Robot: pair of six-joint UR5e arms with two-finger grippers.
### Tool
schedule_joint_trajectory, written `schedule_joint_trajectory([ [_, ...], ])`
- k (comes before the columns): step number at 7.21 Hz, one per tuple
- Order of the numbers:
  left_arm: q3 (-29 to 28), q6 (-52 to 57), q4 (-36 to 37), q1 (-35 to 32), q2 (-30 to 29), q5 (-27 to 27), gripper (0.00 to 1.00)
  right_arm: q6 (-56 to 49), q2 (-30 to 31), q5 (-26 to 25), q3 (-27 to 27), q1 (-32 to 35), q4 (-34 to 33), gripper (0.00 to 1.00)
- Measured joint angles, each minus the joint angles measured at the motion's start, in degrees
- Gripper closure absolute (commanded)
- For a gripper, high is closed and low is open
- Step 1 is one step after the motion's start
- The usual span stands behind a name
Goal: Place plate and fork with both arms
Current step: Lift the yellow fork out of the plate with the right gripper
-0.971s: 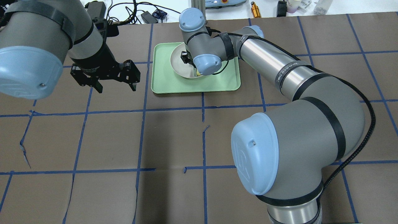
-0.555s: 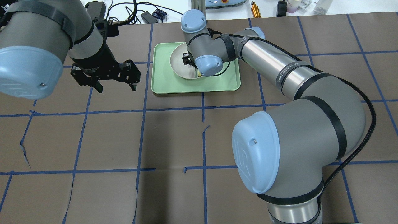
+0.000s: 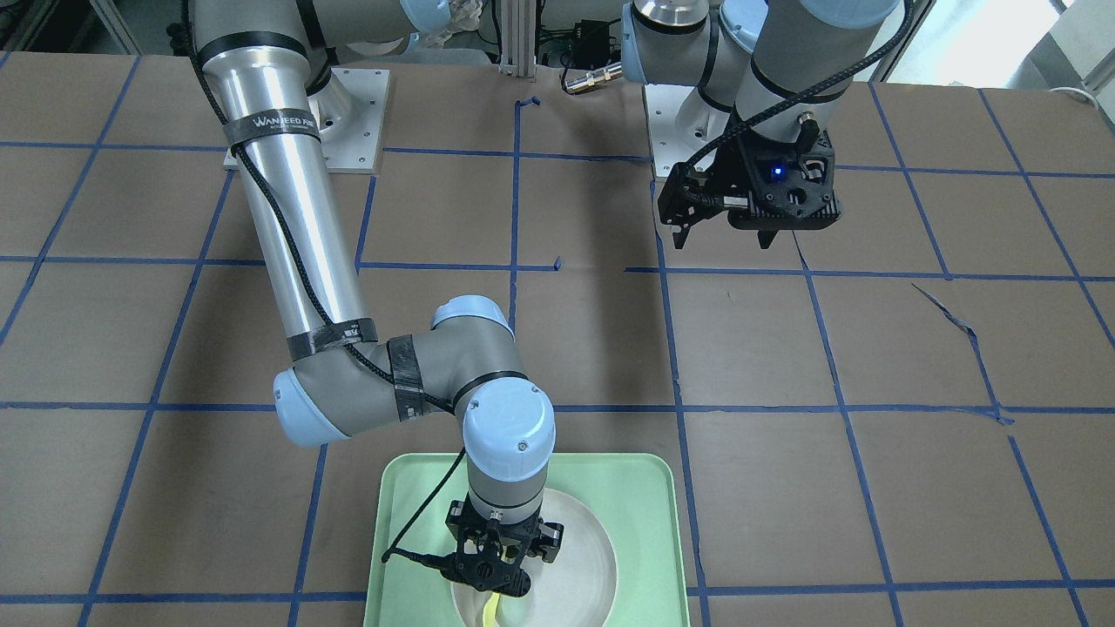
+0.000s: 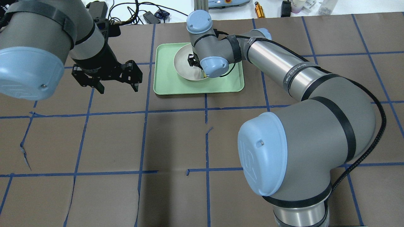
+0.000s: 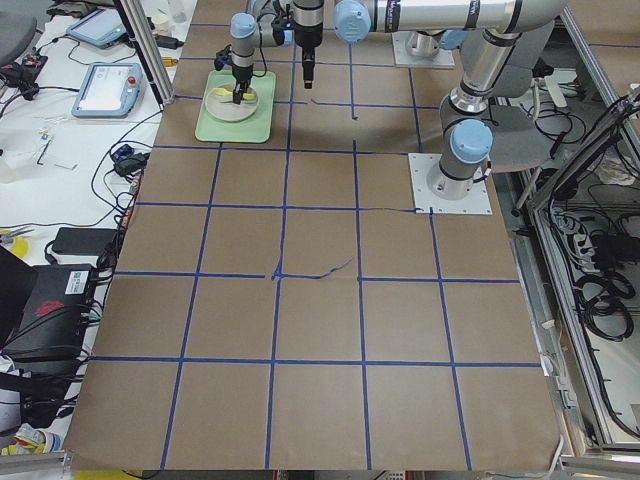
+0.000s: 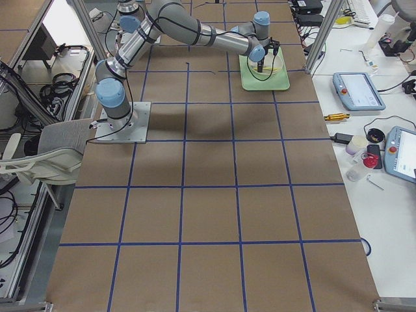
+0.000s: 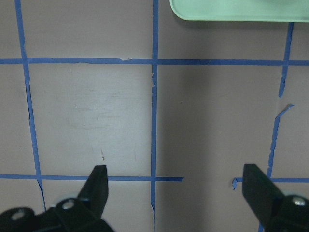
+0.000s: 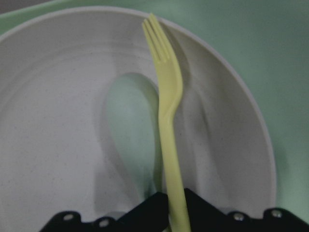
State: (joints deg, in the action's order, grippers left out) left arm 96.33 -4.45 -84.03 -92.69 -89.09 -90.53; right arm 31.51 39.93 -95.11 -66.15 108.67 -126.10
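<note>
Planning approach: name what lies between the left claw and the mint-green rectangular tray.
In the overhead view, only brown paper tabletop and a blue tape line separate the left claw from the mint-green rectangular tray.

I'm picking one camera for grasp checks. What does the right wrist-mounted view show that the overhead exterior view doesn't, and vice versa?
Only the right wrist view: the yellow fork, tines to handle, between the closing fingers of the right gripper, and a pale green spoon lying in the plate. Only the overhead: the left gripper, open above the table beside the tray, and the tray's full outline; there the fork is almost wholly hidden. Both: the off-white plate sitting on the mint-green tray.
</note>
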Motion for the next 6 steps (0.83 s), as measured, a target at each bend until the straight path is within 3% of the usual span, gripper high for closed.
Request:
schedule_joint_trajectory([
  [2,0.0,-0.02,0.01,-0.01,-0.02,0.0,0.0,-1.23,1.14,0.06,-0.33,-0.62,0.58,0.75],
  [3,0.0,-0.03,0.01,0.01,-0.03,0.0,0.0,-1.54,1.61,0.09,-0.88,-0.9,0.8,0.81],
  [4,0.0,-0.03,0.01,0.04,-0.03,0.0,0.0,-1.87,1.89,0.09,-1.39,-1.03,0.87,0.96],
  [6,0.0,-0.03,0.0,0.05,-0.03,0.0,0.0,-3.76,2.43,0.02,-1.74,-1.08,0.95,1.0],
])
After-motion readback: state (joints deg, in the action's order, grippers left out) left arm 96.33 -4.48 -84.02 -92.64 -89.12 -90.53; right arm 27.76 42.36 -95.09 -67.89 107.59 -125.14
